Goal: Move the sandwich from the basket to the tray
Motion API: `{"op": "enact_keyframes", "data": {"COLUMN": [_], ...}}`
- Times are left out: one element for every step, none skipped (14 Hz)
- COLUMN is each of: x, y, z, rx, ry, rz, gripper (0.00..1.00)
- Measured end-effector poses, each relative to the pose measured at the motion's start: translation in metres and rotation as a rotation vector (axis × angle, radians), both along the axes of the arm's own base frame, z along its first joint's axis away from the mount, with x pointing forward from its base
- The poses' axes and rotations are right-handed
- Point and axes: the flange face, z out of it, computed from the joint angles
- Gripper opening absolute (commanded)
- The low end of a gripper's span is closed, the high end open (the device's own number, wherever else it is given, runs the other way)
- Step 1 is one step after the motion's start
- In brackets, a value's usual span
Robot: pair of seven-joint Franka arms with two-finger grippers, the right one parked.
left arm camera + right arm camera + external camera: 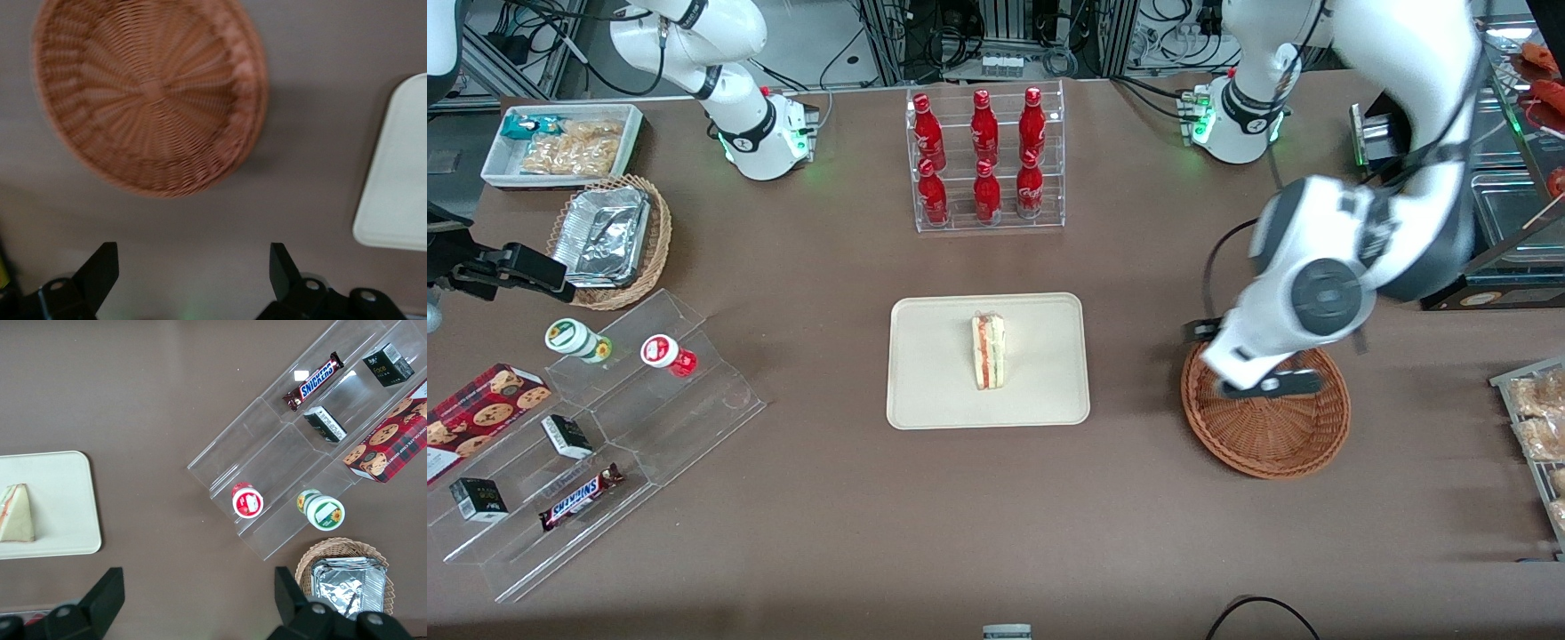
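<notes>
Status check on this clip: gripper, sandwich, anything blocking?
Gripper open, empty, above basket. Sandwich on tray. Nothing blocking.

The sandwich lies on the tray at mid-table. The basket sits on the table toward the working arm's end, well apart from the tray, and the gripper hangs over it, fingers spread wide. A rack of bottles stands farther from the front camera than the tray.
</notes>
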Motion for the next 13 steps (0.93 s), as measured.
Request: {"op": "enact_keyframes", "data": {"x": [-0.003,-0.006,-0.011,-0.018,-0.026,-0.034,-0.041,-0.046,-0.048,-0.048,-0.047,-0.047,-0.046], "y": [0.024,0.049,0.072,0.093,0.108,0.117,0.118,0.116,0.113,0.111,0.111,0.11,0.11], "z": [0.019,0.037,0.057,0.076,0.095,0.114,0.13,0.144,0.156,0.166,0.175,0.182,0.188], "rx": [0.0,-0.003,-0.005,-0.008,-0.009,-0.009,-0.008,-0.008,-0.009,-0.011,-0.014,-0.016,-0.018], "ry": [-0.001,-0.006,-0.009,-0.011,-0.017,-0.029,-0.042,-0.057,-0.074,-0.095,-0.114,-0.13,-0.141], "rz": [0.021,0.04,0.055,0.068,0.078,0.085,0.087,0.084,0.08,0.077,0.076,0.075,0.075], "gripper": [1.0,1.0,1.0,1.0,1.0,1.0,1.0,1.0,1.0,1.0,1.0,1.0,1.0]}}
